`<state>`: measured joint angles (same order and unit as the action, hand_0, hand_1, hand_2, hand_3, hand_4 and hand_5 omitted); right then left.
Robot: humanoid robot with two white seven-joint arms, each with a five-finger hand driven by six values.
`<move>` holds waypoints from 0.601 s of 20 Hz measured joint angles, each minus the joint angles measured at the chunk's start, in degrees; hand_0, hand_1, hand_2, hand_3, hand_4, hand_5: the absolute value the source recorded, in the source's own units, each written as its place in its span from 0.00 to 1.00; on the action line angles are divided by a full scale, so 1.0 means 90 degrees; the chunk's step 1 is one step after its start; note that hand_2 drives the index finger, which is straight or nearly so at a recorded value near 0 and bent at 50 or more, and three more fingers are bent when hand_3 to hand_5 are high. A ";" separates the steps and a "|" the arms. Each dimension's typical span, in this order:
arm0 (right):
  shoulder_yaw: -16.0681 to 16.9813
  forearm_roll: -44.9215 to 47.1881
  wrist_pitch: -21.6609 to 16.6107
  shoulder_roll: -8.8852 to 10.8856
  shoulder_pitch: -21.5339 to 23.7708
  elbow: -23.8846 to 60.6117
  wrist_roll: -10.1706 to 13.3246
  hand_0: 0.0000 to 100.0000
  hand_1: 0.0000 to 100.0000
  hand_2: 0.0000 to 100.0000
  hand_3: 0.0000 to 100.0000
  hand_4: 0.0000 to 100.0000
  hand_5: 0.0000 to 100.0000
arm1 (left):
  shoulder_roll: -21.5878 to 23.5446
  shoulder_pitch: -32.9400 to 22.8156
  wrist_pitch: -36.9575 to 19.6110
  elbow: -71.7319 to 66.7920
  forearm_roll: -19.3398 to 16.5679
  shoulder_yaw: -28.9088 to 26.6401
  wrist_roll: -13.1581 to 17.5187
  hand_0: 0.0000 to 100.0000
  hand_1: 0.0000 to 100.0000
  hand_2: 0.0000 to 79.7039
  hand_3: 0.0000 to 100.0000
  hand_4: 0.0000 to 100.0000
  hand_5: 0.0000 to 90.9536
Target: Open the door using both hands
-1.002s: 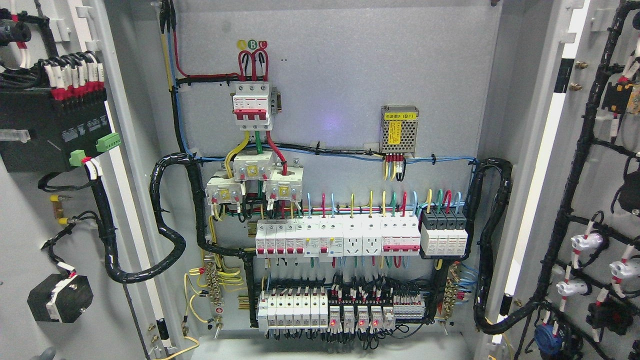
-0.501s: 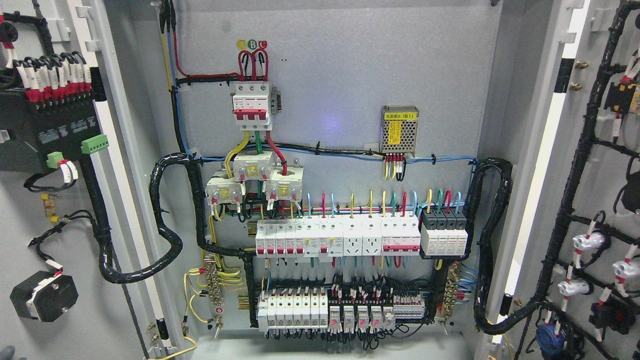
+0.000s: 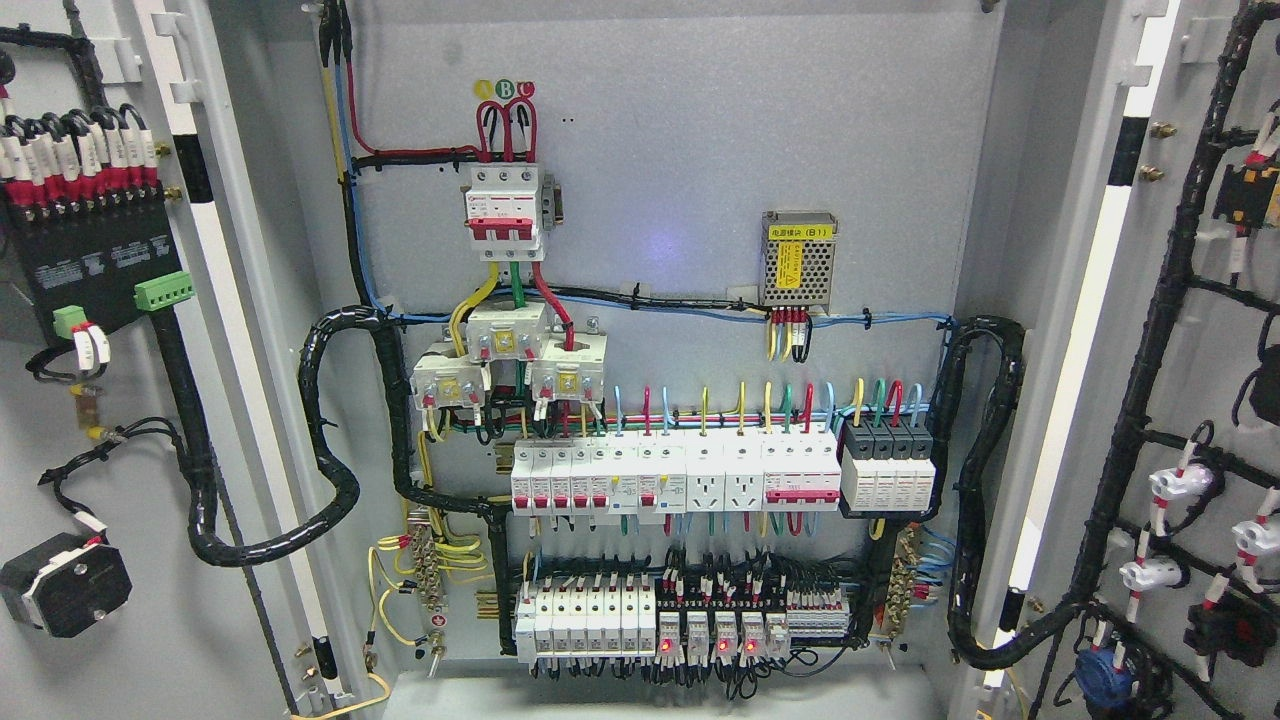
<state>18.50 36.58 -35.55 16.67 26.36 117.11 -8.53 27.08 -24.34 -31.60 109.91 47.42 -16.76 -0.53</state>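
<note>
Swinging further outward, the left door [image 3: 90,420] now shows its black terminal block [image 3: 85,270] and round black unit [image 3: 65,597] closer to the left edge of the frame than half a second ago, and the grey shape that sat at the bottom left corner is gone. Neither hand is in view, so whether the fingers are spread or curled cannot be told. The right door [image 3: 1190,400] stands open at the right edge of the frame, its inner face carrying a black wire harness [image 3: 1150,330] and white connectors [image 3: 1180,483]. Between the two doors the cabinet back panel [image 3: 700,140] faces the camera: a red and white main breaker [image 3: 505,213] sits in the upper middle, a small perforated power supply [image 3: 799,258] with a yellow label lies to its right, and a long row of white breakers and sockets [image 3: 675,478] runs across the centre. Below that row another row of modules [image 3: 680,620] shows three small red lights. Thick black conduit [image 3: 335,440] loops from the left door's hinge side into the cabinet.
</note>
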 measured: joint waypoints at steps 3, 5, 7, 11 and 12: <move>0.0039 0.0049 0.0000 -0.0016 -0.0004 -0.0015 0.0000 0.19 0.00 0.00 0.00 0.00 0.00 | 0.0102 0.0016 -0.0007 -0.0144 0.0114 -0.0056 0.0002 0.00 0.00 0.00 0.00 0.00 0.00; 0.0058 0.0072 0.0000 -0.0022 -0.0008 -0.0022 0.0000 0.19 0.00 0.00 0.00 0.00 0.00 | 0.0160 0.0024 -0.0025 -0.0231 0.0170 -0.0087 0.0003 0.00 0.00 0.00 0.00 0.00 0.00; 0.0076 0.0088 0.0000 -0.0029 -0.0015 -0.0027 0.0000 0.19 0.00 0.00 0.00 0.00 0.00 | 0.0209 0.0027 -0.0031 -0.0306 0.0226 -0.0111 0.0007 0.00 0.00 0.00 0.00 0.00 0.00; 0.0102 0.0107 0.0000 -0.0035 -0.0026 -0.0043 0.0000 0.19 0.00 0.00 0.00 0.00 0.00 | 0.0311 0.0039 -0.0038 -0.0453 0.0306 -0.0150 0.0011 0.00 0.00 0.00 0.00 0.00 0.00; 0.0108 0.0110 0.0000 -0.0037 -0.0028 -0.0046 0.0000 0.19 0.00 0.00 0.00 0.00 0.00 | 0.0332 0.0042 -0.0040 -0.0488 0.0321 -0.0157 0.0014 0.00 0.00 0.00 0.00 0.00 0.00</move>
<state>19.46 37.57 -35.55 16.34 26.11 116.69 -8.53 30.07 -23.96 -31.97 105.52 50.31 -18.17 -0.41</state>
